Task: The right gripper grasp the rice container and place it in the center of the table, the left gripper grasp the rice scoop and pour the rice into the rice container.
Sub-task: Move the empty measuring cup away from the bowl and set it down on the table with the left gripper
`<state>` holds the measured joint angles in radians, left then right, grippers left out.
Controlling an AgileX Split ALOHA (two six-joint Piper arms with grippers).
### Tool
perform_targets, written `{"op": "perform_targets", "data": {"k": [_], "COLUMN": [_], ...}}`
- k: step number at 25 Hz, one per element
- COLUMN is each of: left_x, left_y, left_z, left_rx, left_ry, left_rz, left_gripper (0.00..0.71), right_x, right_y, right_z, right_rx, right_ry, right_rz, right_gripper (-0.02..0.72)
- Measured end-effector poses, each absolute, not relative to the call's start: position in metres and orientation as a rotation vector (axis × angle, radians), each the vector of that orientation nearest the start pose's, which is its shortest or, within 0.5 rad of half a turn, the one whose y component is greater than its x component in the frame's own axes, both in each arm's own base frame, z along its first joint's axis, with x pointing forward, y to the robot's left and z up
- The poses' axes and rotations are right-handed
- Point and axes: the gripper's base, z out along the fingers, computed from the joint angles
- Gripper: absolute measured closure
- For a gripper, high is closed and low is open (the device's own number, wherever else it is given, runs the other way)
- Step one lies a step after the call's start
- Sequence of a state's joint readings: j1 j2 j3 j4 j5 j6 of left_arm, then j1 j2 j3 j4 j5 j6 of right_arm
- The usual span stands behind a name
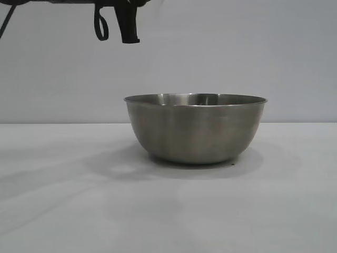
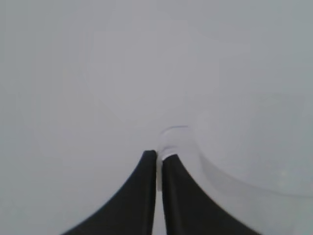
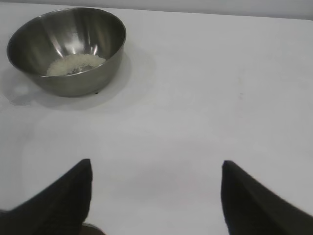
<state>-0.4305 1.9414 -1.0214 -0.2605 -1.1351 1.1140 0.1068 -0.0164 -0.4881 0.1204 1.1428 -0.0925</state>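
Rice container point(image 1: 195, 128) upright, mouth facing up

Left gripper point(image 2: 159, 159) raised, pinched tight — right gripper point(image 3: 155, 169) spread wide

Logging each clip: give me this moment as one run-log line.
steel bowl: on table, rice inside | left hand: shut on translucent scoop handle, raised left of bowl | right hand: open, away from bowl

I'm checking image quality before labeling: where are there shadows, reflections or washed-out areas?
Exterior view: the bowl casts a soft shadow on the table. Right wrist view: bright reflections on the bowl's inner wall above the rice. Left wrist view: nearly all pale; the clear scoop at the left gripper barely shows.
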Motion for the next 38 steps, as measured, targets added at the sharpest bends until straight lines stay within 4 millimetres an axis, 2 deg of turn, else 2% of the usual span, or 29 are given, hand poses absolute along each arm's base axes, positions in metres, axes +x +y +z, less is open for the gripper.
{"op": "perform_targets", "data": {"k": [5,12,17,23,27,38], "left_x": [0.385,0.386,0.379,0.358,0.347,0.341], "left_y": [-0.127,-0.117,-0.114,-0.110,-0.108,-0.112], "left_z": [0.223,0.216,0.198,0.155,0.134,0.083], "left_rx": [0.390,0.183,0.143,0.120,0.111,0.147], "left_ry": [1.299,1.416,1.520,1.645,1.662,1.760], "left_rz": [0.532,0.414,0.345,0.212,0.145,0.072], "left_gripper": [0.710,0.710,0.710,0.710,0.710,0.710], "right_x": [-0.011,-0.011,-0.011,-0.011,-0.011,-0.011], "right_y": [0.009,0.009,0.009,0.009,0.009,0.009], "right_z": [0.268,0.268,0.268,0.268,0.268,0.268], "right_rx": [-0.223,-0.223,-0.223,-0.223,-0.223,-0.223], "right_ry": [2.108,2.108,2.108,2.108,2.108,2.108], "right_rz": [0.154,0.154,0.154,0.154,0.154,0.154], "right_gripper": [0.223,0.223,0.223,0.223,0.223,0.223]}}
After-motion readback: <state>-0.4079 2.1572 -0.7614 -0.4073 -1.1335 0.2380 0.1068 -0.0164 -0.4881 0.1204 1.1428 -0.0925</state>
